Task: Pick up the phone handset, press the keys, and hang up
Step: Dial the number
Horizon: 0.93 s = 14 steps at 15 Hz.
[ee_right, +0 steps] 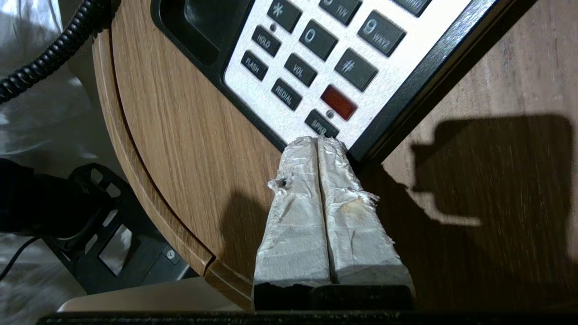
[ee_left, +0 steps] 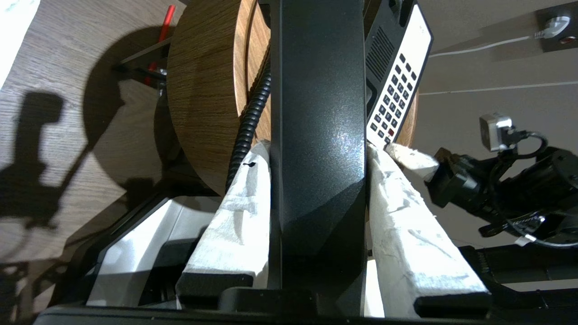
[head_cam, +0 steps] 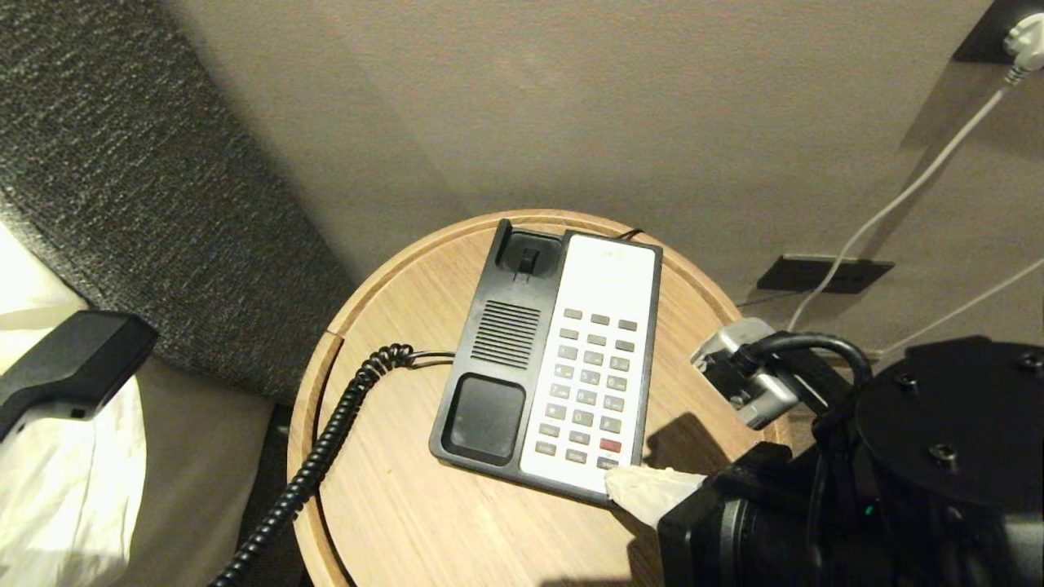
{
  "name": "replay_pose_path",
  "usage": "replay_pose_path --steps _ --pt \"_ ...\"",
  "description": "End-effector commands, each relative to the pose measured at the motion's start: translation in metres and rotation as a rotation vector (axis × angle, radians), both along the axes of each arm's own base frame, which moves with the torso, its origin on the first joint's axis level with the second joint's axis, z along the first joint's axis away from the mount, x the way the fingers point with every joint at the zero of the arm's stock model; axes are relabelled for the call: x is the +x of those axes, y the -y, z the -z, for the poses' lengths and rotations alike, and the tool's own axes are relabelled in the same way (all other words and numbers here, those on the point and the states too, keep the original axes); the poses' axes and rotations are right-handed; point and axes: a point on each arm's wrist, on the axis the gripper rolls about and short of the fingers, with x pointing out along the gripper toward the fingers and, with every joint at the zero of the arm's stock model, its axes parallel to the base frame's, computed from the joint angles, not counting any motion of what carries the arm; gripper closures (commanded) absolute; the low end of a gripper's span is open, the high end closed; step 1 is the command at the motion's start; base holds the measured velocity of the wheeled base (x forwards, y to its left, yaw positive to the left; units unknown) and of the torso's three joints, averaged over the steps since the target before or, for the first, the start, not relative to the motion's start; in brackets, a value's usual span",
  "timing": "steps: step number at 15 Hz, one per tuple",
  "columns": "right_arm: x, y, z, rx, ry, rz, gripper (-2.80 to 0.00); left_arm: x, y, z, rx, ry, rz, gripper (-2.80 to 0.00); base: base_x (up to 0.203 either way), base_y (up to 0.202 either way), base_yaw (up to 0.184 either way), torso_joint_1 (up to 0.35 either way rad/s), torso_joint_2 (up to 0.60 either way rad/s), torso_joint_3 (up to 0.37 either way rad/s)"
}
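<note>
The left gripper [ee_left: 318,149] clamps the handset [ee_left: 318,135], held off the table's [head_cam: 391,505] left side. The right gripper [ee_right: 317,142], fingers pressed together, touches the lowest of the keys [head_cam: 591,383] on the base [head_cam: 489,359].

The black handset [head_cam: 69,359] is lifted off its cradle, well left of the round counter [head_cam: 391,505], its coiled cord [head_cam: 326,448] trailing back across the counter's edge. The grey keys [head_cam: 591,383], one of them red, sit in rows on a white faceplate.
</note>
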Motion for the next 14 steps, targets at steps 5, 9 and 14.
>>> replay_pose_path --steps 5,9,14 --pt "-0.003 0.008 -0.013 0.054 0.019 0.006 0.00 0.001 0.002 0.000 0.007 -0.011 -0.004 0.00 0.000 0.000 0.000 0.000 0.00 0.000" --pt "-0.001 0.003 -0.008 0.034 0.011 0.005 0.00 0.002 0.002 0.000 0.006 -0.010 -0.004 0.00 0.000 0.000 0.000 0.000 0.00 0.000" --pt "0.004 -0.009 -0.007 0.027 0.008 0.005 0.00 0.001 0.000 0.001 0.002 -0.007 -0.004 0.00 0.000 0.000 0.000 0.000 0.00 0.000"
